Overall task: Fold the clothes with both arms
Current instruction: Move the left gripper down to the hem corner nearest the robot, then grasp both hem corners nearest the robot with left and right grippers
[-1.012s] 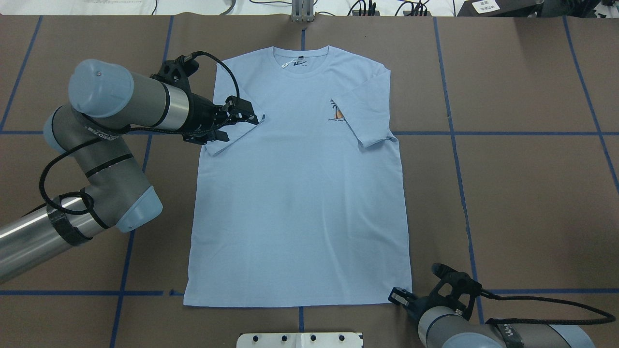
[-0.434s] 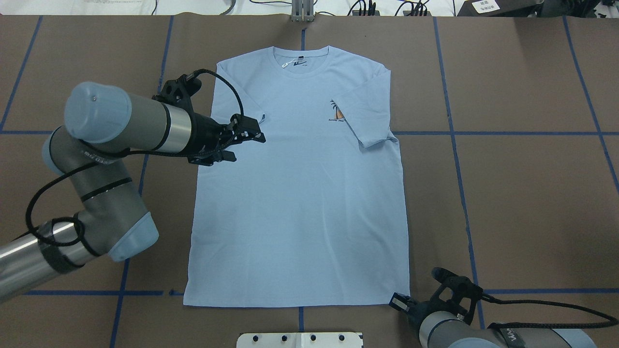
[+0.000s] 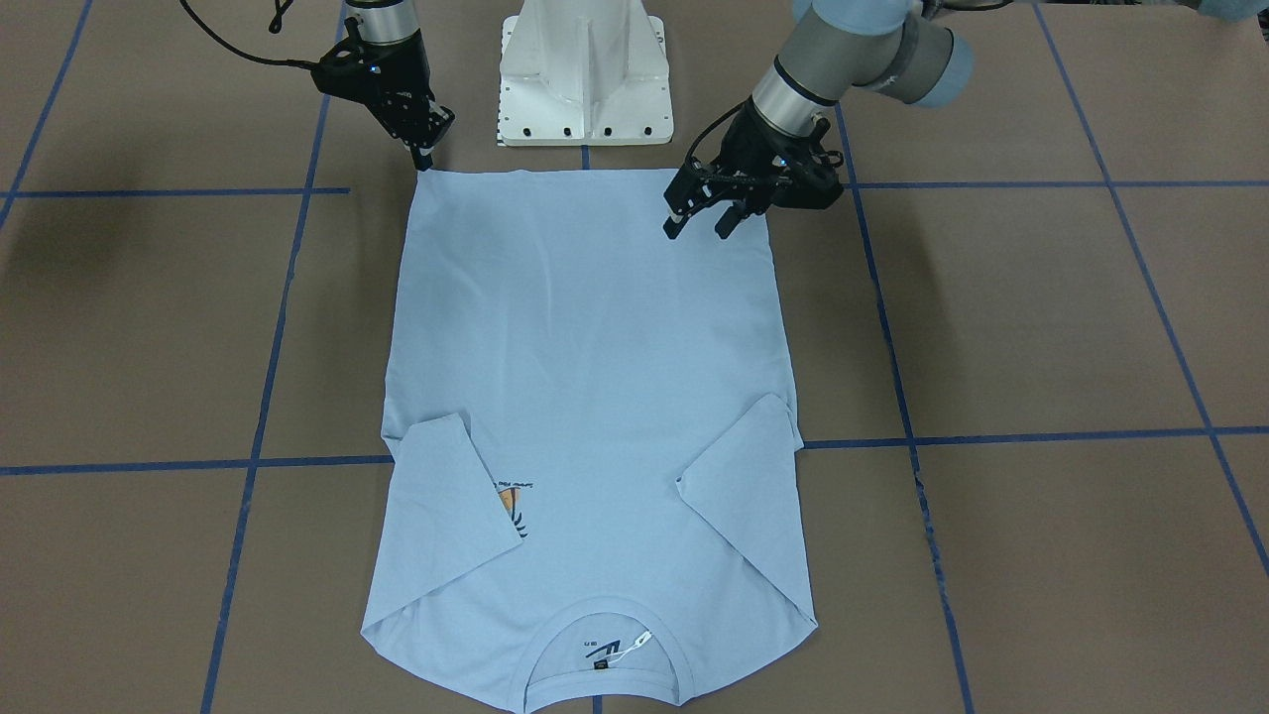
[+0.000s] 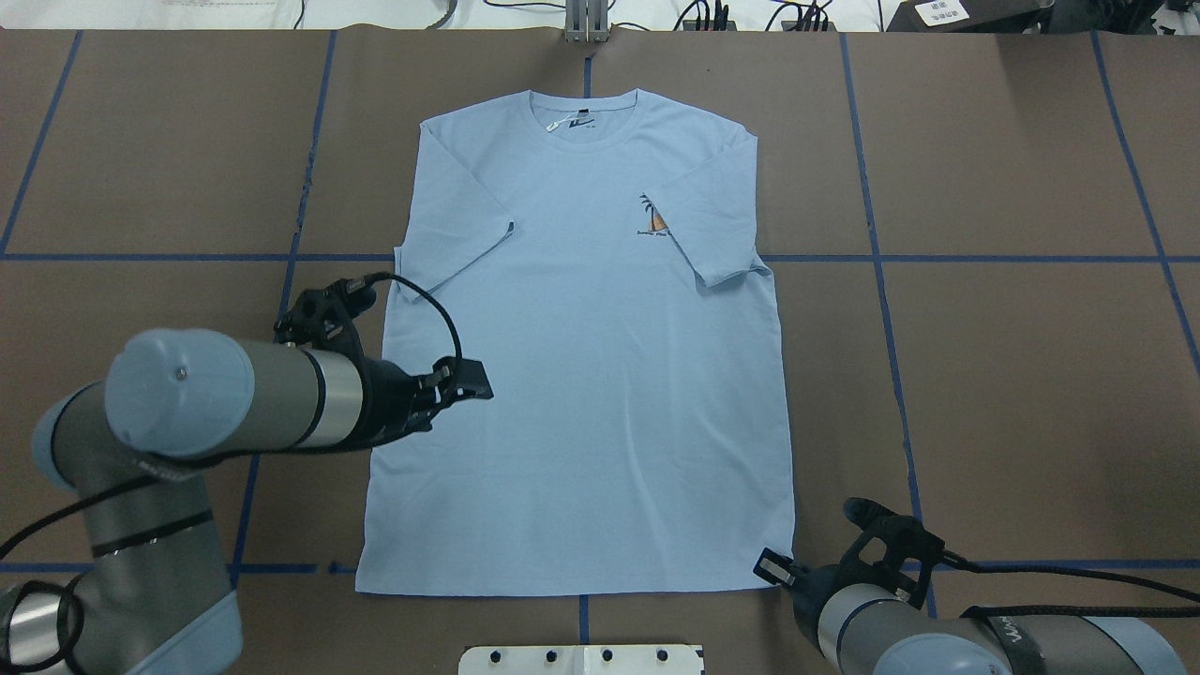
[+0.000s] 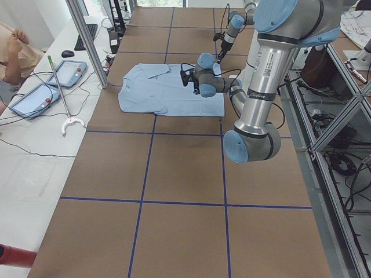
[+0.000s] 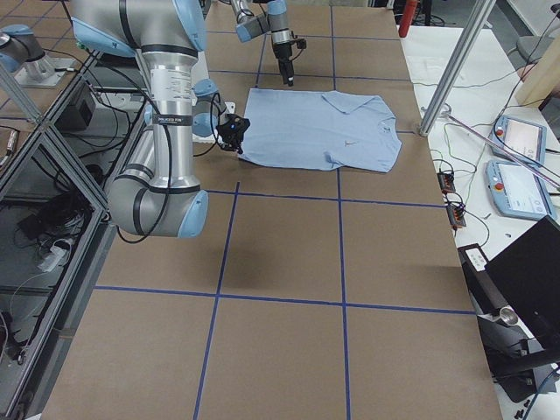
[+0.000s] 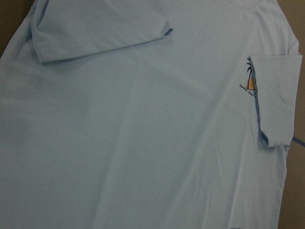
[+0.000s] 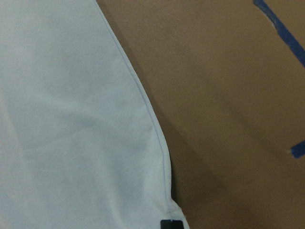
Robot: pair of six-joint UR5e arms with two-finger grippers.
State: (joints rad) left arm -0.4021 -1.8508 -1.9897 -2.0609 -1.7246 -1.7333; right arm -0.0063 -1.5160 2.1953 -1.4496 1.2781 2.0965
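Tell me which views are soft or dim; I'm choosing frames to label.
Left wrist view: soft, the T-shirt fills it and its palm print is fuzzy. Right wrist view: dim, grainy, a dark shadow on the table beside the shirt's edge. Overhead and front-facing views: sharp and bright.

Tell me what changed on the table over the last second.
The left gripper drew back from the folded-in sleeve toward the robot, along the left side of the T-shirt. It now hovers nearer the hem with jaws open, holding nothing. The sleeve lies as it did. The right gripper stayed at the hem corner, and the T-shirt did not shift.
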